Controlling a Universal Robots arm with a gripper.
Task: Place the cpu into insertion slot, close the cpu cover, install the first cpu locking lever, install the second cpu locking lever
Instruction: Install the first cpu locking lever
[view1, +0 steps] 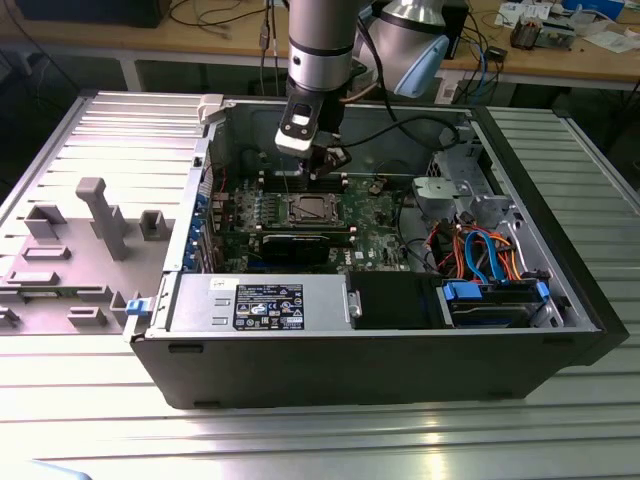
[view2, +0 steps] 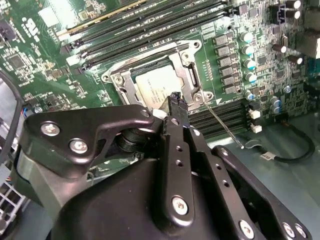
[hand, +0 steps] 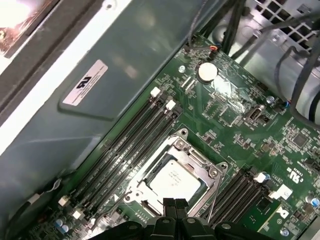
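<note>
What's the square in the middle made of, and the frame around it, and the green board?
The cpu looks like metal: a dull silver-grey top that catches light. The cpu cover around it seems bare silvery metal, with glinting edges. The motherboard looks like stiff board with a glossy green coating, perhaps fibreglass.

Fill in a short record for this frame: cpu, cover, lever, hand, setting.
cpu: seated in the insertion slot, silver top showing
cpu cover: lies flat, framing the cpu
lever: thin wire rod sticking out from the slot's corner, apparently not latched
hand: fingers together, nothing between them, tips close above the cover's edge
setting: green motherboard inside an open computer case
</note>
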